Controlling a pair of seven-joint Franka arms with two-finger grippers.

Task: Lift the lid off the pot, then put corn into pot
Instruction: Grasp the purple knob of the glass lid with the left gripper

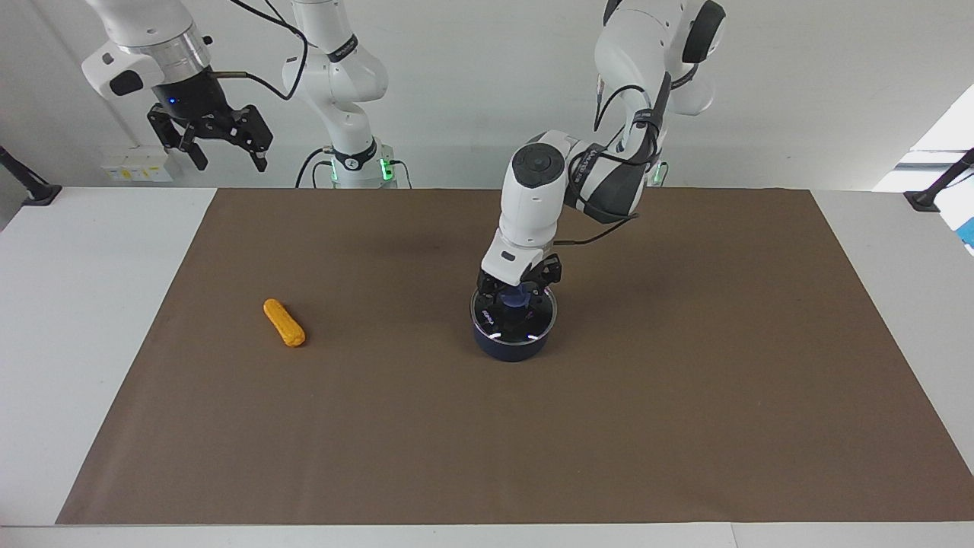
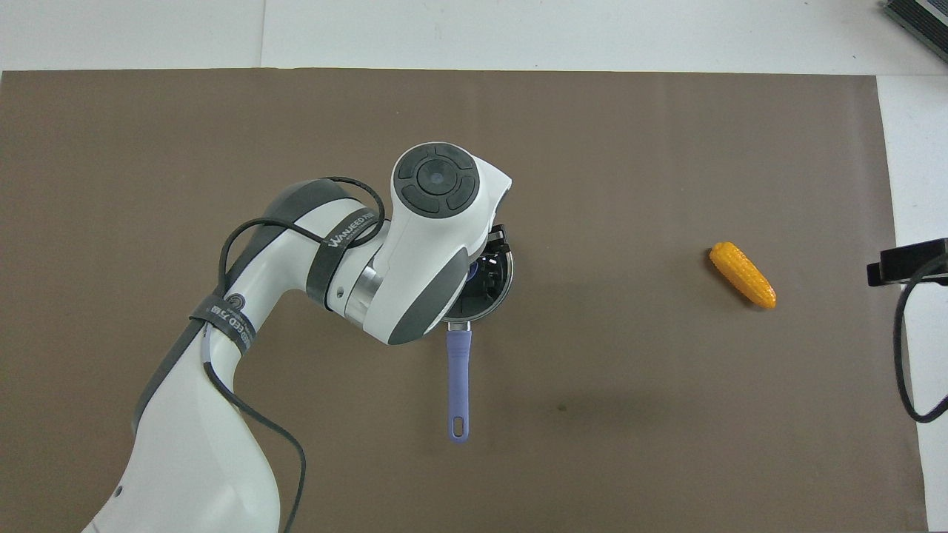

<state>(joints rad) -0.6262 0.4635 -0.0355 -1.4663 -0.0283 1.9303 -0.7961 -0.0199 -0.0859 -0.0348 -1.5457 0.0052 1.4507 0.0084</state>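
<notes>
Pot (image 1: 512, 344) sits on the brown mat (image 1: 685, 396) approx. mid-table, handle (image 2: 458, 381) pointing toward the robots. Lid (image 1: 533, 323) is on the pot, seated level w/ the rim; blue knob (image 1: 518, 297) at its centre, partly covered.

Left gripper (image 1: 516, 295) is down at the lid, fingers (image 1: 488, 288) open, one on each side of the knob. Cannot tell if the pads touch the knob. In the overhead view the left arm's wrist covers most of the lid; only a crescent of rim (image 2: 506, 285) and part of the fingers show.

Corn (image 1: 284, 323) lies flat on the mat toward the right arm's end of the table, well apart from the pot, approx. level w/ it in distance from the robots. Cob is at a slant, one end nearer the robots.

Right gripper (image 1: 225, 156) waits up high over the table edge at its own end, fingers spread, holding nothing.
</notes>
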